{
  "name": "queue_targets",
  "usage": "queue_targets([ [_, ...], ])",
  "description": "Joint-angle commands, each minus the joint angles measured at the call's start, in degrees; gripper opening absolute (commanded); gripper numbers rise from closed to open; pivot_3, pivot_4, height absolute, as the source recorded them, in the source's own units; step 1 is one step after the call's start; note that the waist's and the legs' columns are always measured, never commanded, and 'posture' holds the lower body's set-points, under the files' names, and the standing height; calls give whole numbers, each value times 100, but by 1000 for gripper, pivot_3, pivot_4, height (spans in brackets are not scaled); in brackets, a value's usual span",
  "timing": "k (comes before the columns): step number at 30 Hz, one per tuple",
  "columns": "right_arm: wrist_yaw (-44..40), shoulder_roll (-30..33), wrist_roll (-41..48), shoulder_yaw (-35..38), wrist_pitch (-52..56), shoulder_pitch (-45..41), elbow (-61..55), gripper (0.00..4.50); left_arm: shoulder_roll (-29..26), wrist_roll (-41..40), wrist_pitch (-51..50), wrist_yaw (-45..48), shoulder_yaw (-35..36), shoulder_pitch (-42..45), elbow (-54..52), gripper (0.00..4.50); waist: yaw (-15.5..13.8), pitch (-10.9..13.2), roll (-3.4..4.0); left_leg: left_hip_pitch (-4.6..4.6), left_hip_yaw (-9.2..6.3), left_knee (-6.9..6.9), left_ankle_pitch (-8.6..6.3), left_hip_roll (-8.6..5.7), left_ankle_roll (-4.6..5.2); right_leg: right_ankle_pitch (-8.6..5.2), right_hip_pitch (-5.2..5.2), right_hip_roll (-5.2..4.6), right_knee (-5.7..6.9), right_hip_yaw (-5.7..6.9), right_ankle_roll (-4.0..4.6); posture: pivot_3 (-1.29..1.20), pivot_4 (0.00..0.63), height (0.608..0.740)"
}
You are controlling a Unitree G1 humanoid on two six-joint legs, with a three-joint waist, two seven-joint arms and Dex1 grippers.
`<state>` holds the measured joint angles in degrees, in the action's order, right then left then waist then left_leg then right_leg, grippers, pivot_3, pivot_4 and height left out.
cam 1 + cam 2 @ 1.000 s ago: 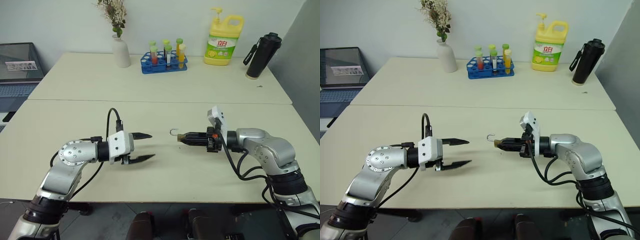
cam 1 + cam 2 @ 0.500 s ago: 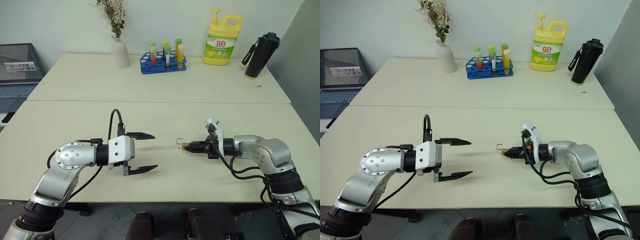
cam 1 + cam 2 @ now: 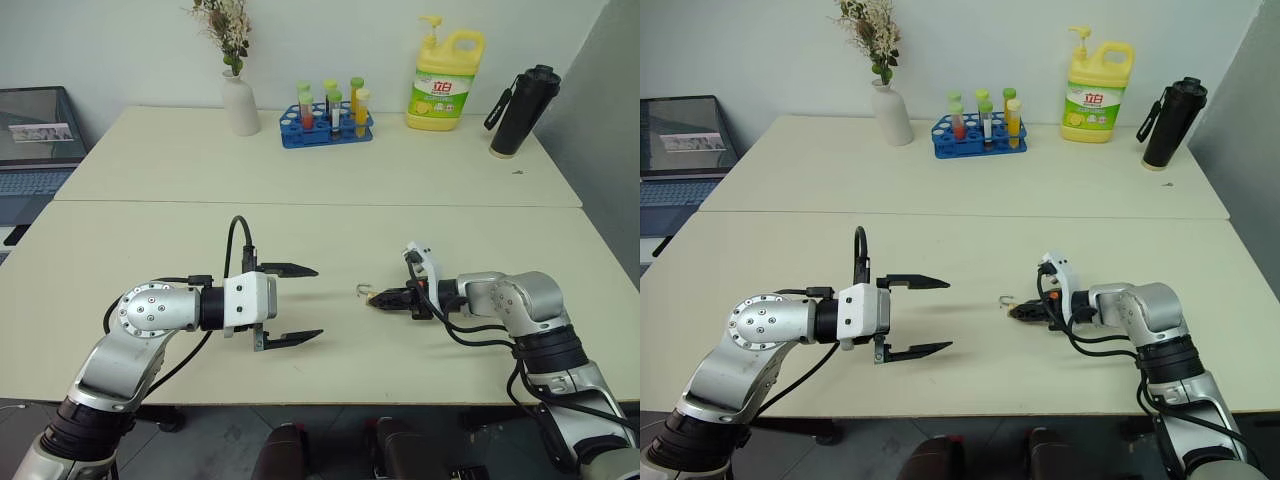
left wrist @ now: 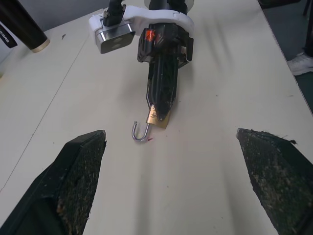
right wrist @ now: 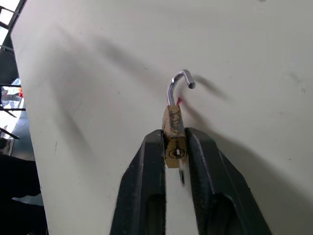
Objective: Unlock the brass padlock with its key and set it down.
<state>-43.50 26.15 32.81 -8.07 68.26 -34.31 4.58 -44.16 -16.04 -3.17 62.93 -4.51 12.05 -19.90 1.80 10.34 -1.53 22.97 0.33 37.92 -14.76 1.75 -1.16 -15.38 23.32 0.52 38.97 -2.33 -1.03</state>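
Since a second ago, my right gripper (image 3: 382, 298) has come down from above the worktop (image 3: 300, 180) to its surface, with the small golden-brass padlock (image 5: 173, 131) at its tip. The two black fingers (image 5: 146, 171) of this gripper are close together on both sides of the brass body, and the keyhole end sits between them. The thin silver shackle (image 4: 141, 133) is swung open into a hook shape and points away from the gripper. The padlock is low on the pale worktop; I cannot tell if it already touches the surface.

My left gripper (image 3: 295, 303) has opened wider than before. Its two black fingers stand well apart with nothing between them, and it hovers above the worktop, pointing toward the padlock but apart from it.

At the far side of the worktop stand a white vase with dried flowers (image 3: 240, 100), a blue rack of coloured tubes (image 3: 327, 125), a yellow detergent bottle (image 3: 443, 82) and a black flask (image 3: 520, 100).
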Motion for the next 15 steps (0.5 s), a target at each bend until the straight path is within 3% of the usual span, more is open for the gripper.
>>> queue_targets([
  [1,-2,134,-46,64,59,-107,-2,2150,60,30,70,-76,-41,110,-204,4500,0,0,0,0,-1,0,0,0,0,0,0,0,0,1,0,0,150,740],
  [8,-309,810,-337,-176,-311,89,-338,4470,125,7,-54,-187,-10,89,-190,4500,-38,-1,-1,0,-3,4,0,-5,0,0,-5,-4,0,3,-2,0,150,740],
  [15,-1211,1658,-947,-379,-2588,608,-1232,4470,-2,50,-749,-512,125,-175,-235,4500,-12,0,-1,1,-3,2,0,-4,0,-2,-3,-4,-4,4,-4,0,150,740],
])
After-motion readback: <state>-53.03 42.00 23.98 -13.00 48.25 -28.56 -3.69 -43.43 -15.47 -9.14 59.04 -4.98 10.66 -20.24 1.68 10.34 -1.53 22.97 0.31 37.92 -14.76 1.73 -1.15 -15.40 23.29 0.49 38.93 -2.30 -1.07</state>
